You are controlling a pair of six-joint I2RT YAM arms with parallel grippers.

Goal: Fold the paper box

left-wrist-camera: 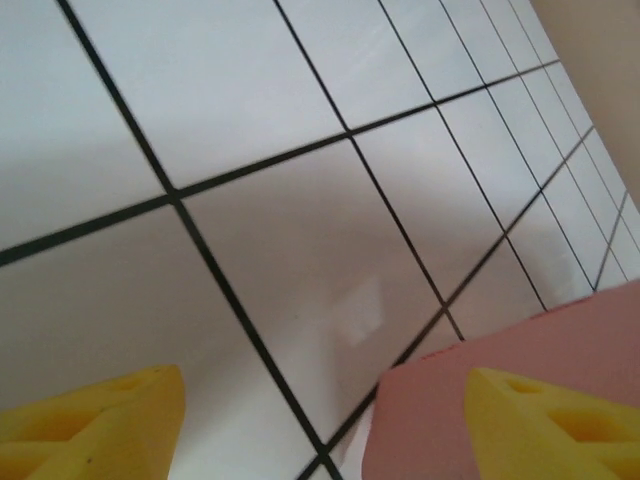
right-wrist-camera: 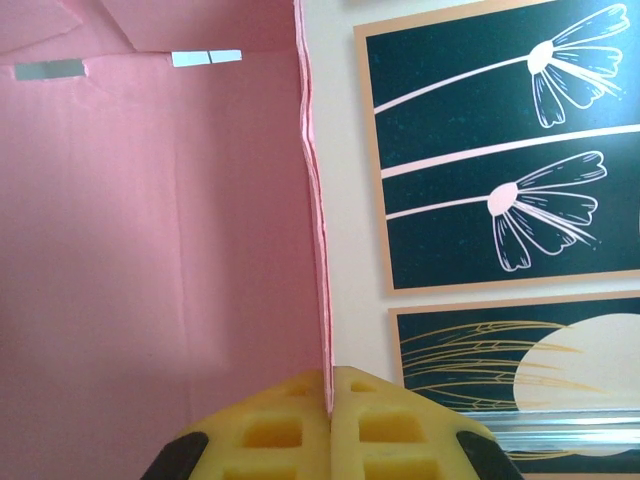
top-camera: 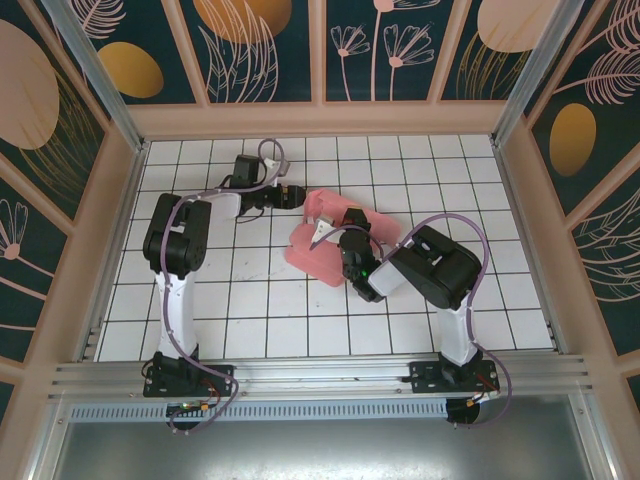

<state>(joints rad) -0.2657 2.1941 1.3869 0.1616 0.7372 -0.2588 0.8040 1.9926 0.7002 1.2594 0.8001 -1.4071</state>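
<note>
The pink paper box (top-camera: 322,238) lies partly folded near the middle of the tiled floor, one side raised. My right gripper (top-camera: 345,243) is shut on its upright edge; in the right wrist view the thin pink card (right-wrist-camera: 150,260) runs straight down between the two yellow pads (right-wrist-camera: 270,430) at the gripper (right-wrist-camera: 329,400). My left gripper (top-camera: 297,196) sits at the box's far left corner. In the left wrist view its yellow fingers (left-wrist-camera: 90,420) stand wide apart, and a pink corner (left-wrist-camera: 470,400) lies by the right finger, not clamped.
White tiles with black grout (top-camera: 250,300) cover the floor around the box. Wooden walls with dark floral panels (top-camera: 320,50) enclose the floor on three sides. A metal rail (top-camera: 320,375) runs along the near edge by the arm bases.
</note>
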